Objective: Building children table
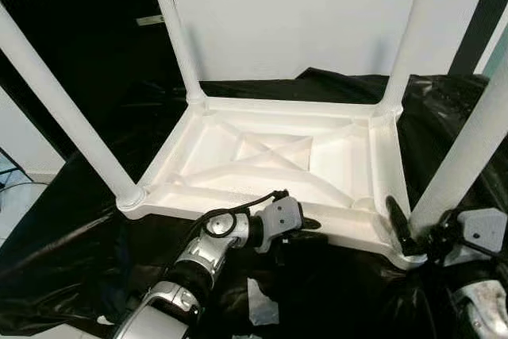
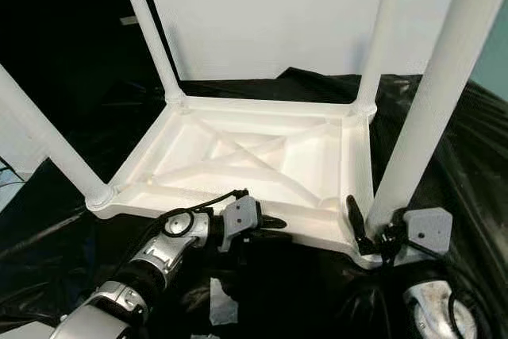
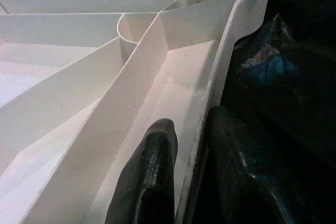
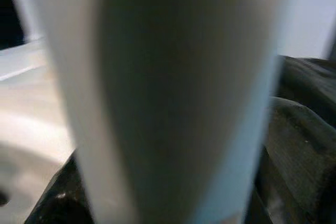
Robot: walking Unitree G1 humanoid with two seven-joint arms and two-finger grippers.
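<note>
A white plastic children's table [image 1: 286, 104] lies upside down on a black sheet, its ribbed underside facing up and its legs standing upright. My left gripper [image 1: 305, 232] is at the near rim [image 3: 210, 93], shut on it, with one finger [image 3: 152, 166] inside the rim and the other outside. My right gripper [image 2: 377, 216] is at the base of the near right leg [image 1: 468, 148]. That leg [image 4: 173, 98] stands between its fingers [image 4: 299, 145], which stand open on both sides of it.
Black plastic sheeting [image 1: 71, 260] covers the ground around the table. The near left leg [image 1: 63, 109] leans out over my left side. A white wall [image 1: 302, 13] stands behind. A white scrap [image 1: 262, 303] lies on the sheet in front of me.
</note>
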